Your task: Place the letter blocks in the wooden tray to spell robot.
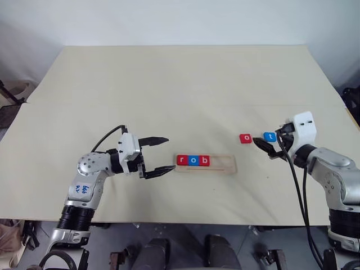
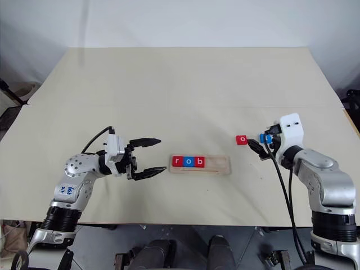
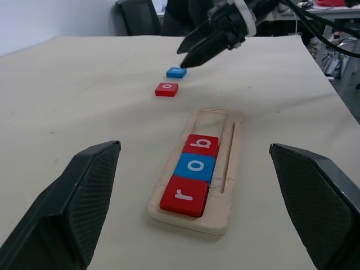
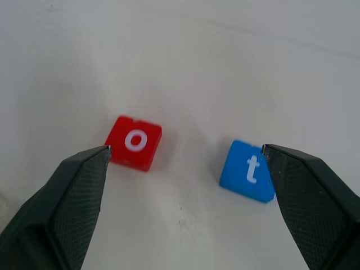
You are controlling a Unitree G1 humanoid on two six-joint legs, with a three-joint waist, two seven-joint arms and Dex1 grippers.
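Observation:
The wooden tray (image 1: 228, 165) lies on the table in front of me. Its left part holds a red r block (image 1: 181, 160), a blue o block (image 1: 193, 160) and a red b block (image 1: 205, 161) in a row. A red o block (image 1: 246, 138) and a blue t block (image 1: 270, 136) lie loose on the table to the tray's right. My right gripper (image 1: 265, 147) hovers open just before these two; in the right wrist view one finger points at the red o (image 4: 135, 142), the other at the blue t (image 4: 249, 170). My left gripper (image 1: 160, 154) stands open left of the tray, holding nothing.
The blocks and tray lie on a wide beige tabletop (image 1: 169, 84). A black cable (image 1: 298, 191) hangs along my right arm. Black chairs (image 3: 138, 17) stand beyond the table's right end.

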